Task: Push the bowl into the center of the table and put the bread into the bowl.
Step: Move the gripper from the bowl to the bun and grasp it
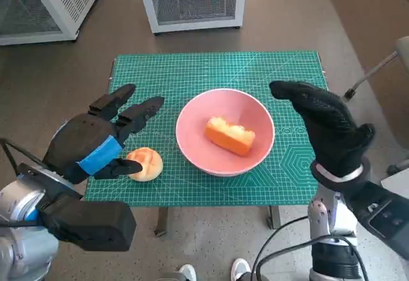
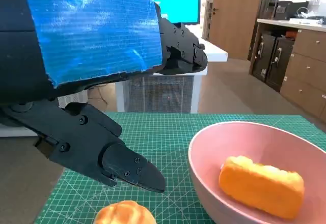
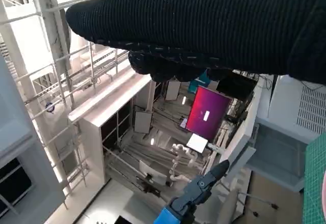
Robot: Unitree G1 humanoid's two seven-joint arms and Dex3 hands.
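Bowl, pink and round, sits near the middle of the green mat on the small table, so the push looks done to me. One piece of bread, long and orange, already lies inside it. A second bread, a round bun, is on the mat in the lower left of the head picture, just beside the bowl but not touching it. The left hand, black with blue tape, hovers over that bun with its fingers spread apart and nothing in them. One finger points low near the bun, but I cannot tell if it touches. The right hand, in its black glove, is up in the air at the right side of the bowl. It holds nothing, and its fingers look loosely stretched out, not curled in. I think the step now is getting the round bun. Next the left hand should go down, close softly around the bun, lift it and drop it into the bowl.
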